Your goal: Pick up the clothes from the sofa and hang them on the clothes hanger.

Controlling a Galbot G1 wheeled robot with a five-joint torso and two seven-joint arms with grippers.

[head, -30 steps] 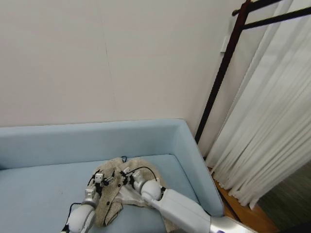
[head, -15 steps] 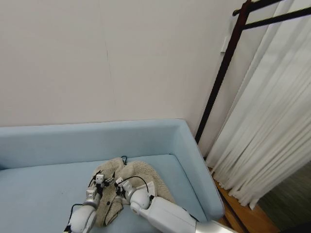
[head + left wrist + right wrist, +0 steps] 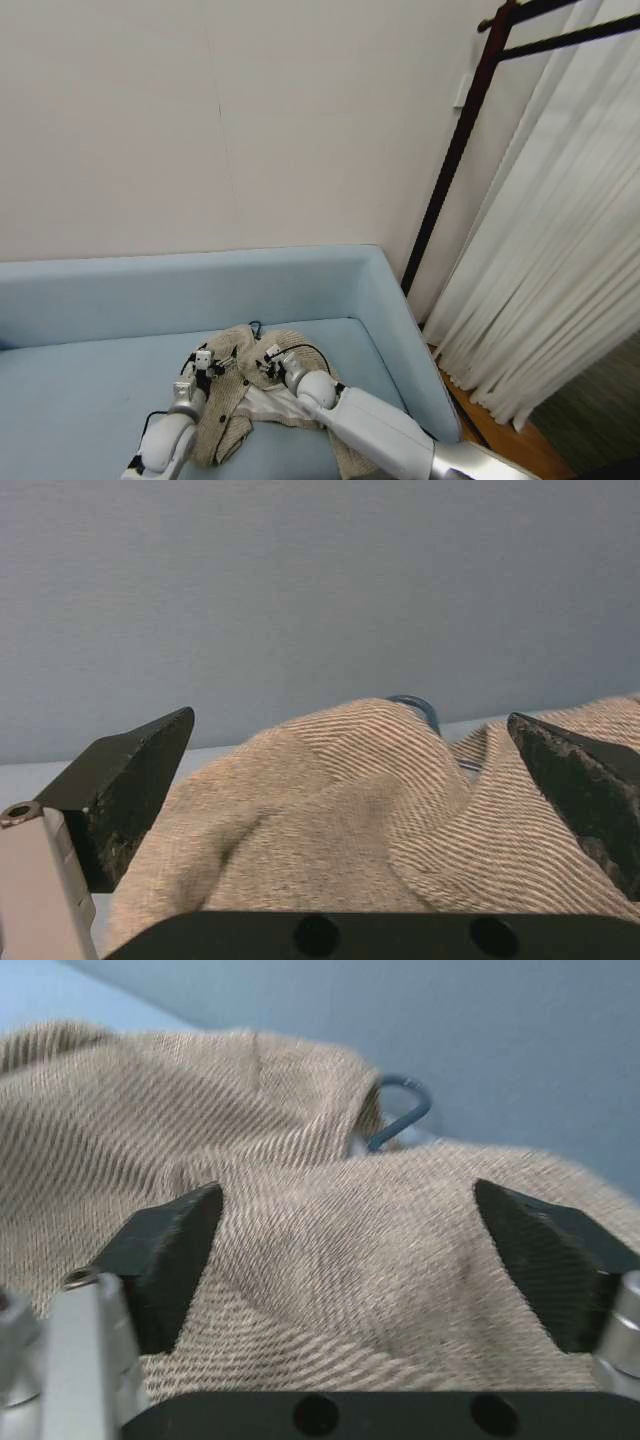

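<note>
The beige knit garment (image 3: 228, 415), crumpled on the sofa (image 3: 300, 275) seat, is judged light, limp and snag-prone, best pinched at its raised folds by the blue hook (image 3: 400, 1110), where the left gripper (image 3: 350, 720) and right gripper (image 3: 347, 1188) are poised, jaws spread wide.

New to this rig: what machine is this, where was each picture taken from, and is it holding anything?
This is a wheeled robot with two arms. The wide picture comes from a camera on its head, looking down at a light blue sofa. The two close-ups come from cameras on its wrists; the dark wedges there are fingers. A beige knitted garment lies crumpled on the seat, a blue hook peeking out. The left end effector and right end effector are both over it, fingers spread, nothing held. A dark clothes rack stands beside the sofa.
</note>
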